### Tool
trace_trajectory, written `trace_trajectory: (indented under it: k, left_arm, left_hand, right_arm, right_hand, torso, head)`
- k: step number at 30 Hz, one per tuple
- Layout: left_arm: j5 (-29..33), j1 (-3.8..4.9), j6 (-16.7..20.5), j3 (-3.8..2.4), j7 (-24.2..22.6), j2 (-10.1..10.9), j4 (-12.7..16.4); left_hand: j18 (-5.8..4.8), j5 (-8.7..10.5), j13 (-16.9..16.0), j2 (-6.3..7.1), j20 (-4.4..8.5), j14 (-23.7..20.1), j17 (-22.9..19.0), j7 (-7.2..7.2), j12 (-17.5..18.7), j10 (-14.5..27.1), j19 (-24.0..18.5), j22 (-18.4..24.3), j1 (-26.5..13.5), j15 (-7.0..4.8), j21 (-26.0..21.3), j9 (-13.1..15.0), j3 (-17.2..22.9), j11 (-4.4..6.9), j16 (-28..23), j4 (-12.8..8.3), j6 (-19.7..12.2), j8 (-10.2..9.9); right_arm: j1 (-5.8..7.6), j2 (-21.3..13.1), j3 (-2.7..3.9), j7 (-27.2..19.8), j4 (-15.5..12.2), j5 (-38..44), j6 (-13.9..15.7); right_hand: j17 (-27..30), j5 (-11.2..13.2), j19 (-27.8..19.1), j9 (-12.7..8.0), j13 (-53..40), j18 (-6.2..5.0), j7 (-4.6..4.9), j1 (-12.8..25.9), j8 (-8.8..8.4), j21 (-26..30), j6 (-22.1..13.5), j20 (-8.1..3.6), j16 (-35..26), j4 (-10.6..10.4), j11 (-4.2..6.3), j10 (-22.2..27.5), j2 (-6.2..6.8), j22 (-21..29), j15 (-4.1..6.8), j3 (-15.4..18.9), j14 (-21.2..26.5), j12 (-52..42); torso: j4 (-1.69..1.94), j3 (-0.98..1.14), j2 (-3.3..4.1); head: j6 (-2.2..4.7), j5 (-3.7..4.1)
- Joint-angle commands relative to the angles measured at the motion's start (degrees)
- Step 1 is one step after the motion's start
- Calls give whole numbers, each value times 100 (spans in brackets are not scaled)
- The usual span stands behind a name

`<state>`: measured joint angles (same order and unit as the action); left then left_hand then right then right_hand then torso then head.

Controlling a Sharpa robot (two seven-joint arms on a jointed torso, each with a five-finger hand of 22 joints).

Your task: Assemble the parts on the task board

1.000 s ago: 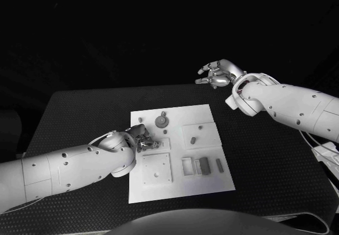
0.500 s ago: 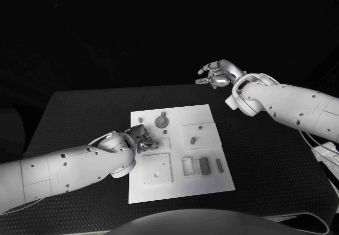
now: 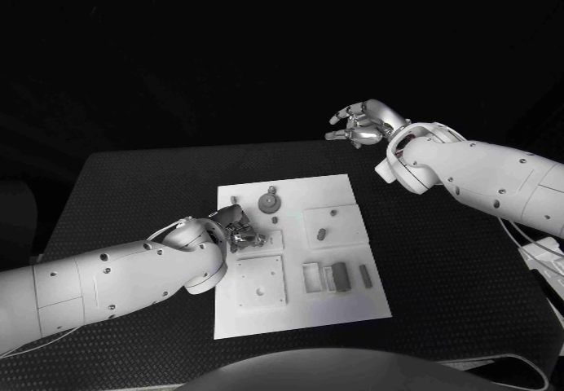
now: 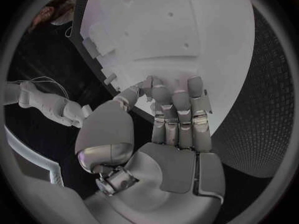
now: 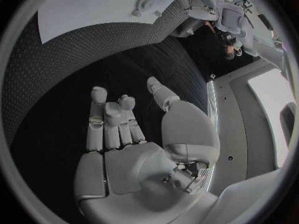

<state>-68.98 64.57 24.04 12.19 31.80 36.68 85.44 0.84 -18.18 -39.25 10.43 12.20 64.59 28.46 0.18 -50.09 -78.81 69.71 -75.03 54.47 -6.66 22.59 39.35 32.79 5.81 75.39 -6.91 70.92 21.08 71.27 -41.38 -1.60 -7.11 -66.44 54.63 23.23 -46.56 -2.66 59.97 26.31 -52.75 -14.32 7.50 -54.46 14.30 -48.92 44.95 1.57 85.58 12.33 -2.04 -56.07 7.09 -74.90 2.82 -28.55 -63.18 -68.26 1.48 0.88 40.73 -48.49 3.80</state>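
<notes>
Hovering over the left edge of the task board (image 3: 341,305) in the table's (image 3: 129,179) middle is the left hand (image 3: 235,230), fingers curled downward; any hold can't be made out. Right hand (image 3: 362,122) floats beyond the far edge, loosely spread, holding nothing.

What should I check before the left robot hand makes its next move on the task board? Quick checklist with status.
1. Left robot hand is over the task board, near its left edge: ok.
2. Left robot hand holds a part: cannot tell; the fingers lie together above the board, and nothing shows between them.
3. Right robot hand is off the board, raised beyond the table's far edge: ok.
4. Right robot hand is empty, fingers apart: ok.
5. Round part sits at the far end of the board, apart from the left robot hand: ok.
6. Task board lies flat on the table: ok.
</notes>
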Motion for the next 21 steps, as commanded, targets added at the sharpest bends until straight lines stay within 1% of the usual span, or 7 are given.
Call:
trace_trajectory:
  k: [1, 3, 4, 14, 16, 19, 21]
  left_arm:
    - [59, 0, 66, -5, -83, -15, 1]
    - [52, 0, 30, -5, -68, -25, -14]
    - [45, 1, 12, -5, -57, -32, -28]
    - [-307, 1, 34, -1, 99, -160, -104]
    - [-394, 0, 24, 1, 102, -182, -110]
    - [-486, 0, 36, 3, 122, -208, -122]
    - [-526, 0, 51, 4, 127, -216, -128]
  left_hand:
    - [26, -36, -9, -308, 12, 23, 8, -25, -29, -9, 14, -120, 211, -17, 20, 12, 73, 29, 20, -286, 24, 41]
    - [24, -17, -6, -423, 11, 26, 7, -24, -30, -11, 18, -119, 278, -13, 25, 10, 104, 28, 21, -412, 21, 48]
    - [23, 0, -5, -444, 10, 26, 7, -23, -29, -11, 17, -118, 284, -11, 25, 9, 106, 27, 20, -440, 21, 50]
    - [22, 117, 5, -541, 8, 39, 4, -22, -28, -21, 24, -117, 251, -8, 32, 0, 103, 27, 21, -538, 17, 59]
    - [22, 181, 11, -559, 8, 39, 0, -21, -22, -20, 23, -116, 241, -9, 32, -5, 106, 26, 16, -559, 13, 58]
    - [22, 448, 29, -588, 7, 39, -12, -15, -5, -18, 20, -113, 230, -9, 27, -21, 127, 22, 2, -607, -5, 53]
    - [20, 517, 36, -596, 6, 39, -16, -12, 2, -16, 17, -112, 228, -9, 24, -28, 136, 20, -3, -614, -11, 50]
  right_arm:
    - [-2, 1, 2, -31, -3, 1, -68]
    - [-2, 2, 2, -29, -1, 1, -69]
    - [-2, 1, 2, -27, -2, 1, -72]
    - [-2, 2, 2, -17, -8, 1, -72]
    - [-2, 2, 2, -16, -9, 1, -72]
    - [-2, 3, 2, -16, -9, 1, -71]
    - [-2, 1, 2, -16, -9, 1, -68]
  right_hand:
    - [5, -23, -24, -8, 8, -68, 225, 56, -21, 34, 262, -16, -25, -34, -126, 406, 12, -107, 7, -11, 36, -28]
    - [5, -23, -24, -8, 8, -68, 225, 56, -21, 34, 262, -16, -25, -34, -126, 406, 12, -107, 7, -11, 36, -28]
    - [5, -23, -24, -8, 8, -68, 225, 55, -21, 34, 262, -16, -25, -34, -126, 406, 12, -107, 7, -12, 36, -28]
    - [5, -23, -25, -9, 9, -68, 225, 57, -21, 34, 262, -17, -25, -34, -126, 407, 13, -107, 7, -12, 36, -29]
    - [5, -23, -25, -9, 9, -68, 225, 57, -21, 35, 262, -17, -25, -34, -126, 407, 14, -107, 7, -12, 36, -29]
    - [5, -23, -25, -9, 10, -68, 225, 58, -21, 35, 262, -17, -25, -34, -127, 407, 15, -108, 7, -11, 36, -29]
    - [5, -22, -25, -9, 10, -68, 225, 58, -20, 35, 262, -17, -25, -34, -127, 407, 16, -108, 7, -11, 36, -30]
  torso:
    - [-2, 0, 0]
    - [-4, 2, -1]
    - [-4, 2, -1]
    - [-4, 5, 0]
    - [-4, 5, -1]
    - [-5, 5, 3]
    - [-6, 5, 2]
  head:
    - [-2, -2]
    - [-3, -2]
    - [-3, -2]
    - [-8, -3]
    - [-3, -2]
    - [-1, -2]
    - [-1, 0]
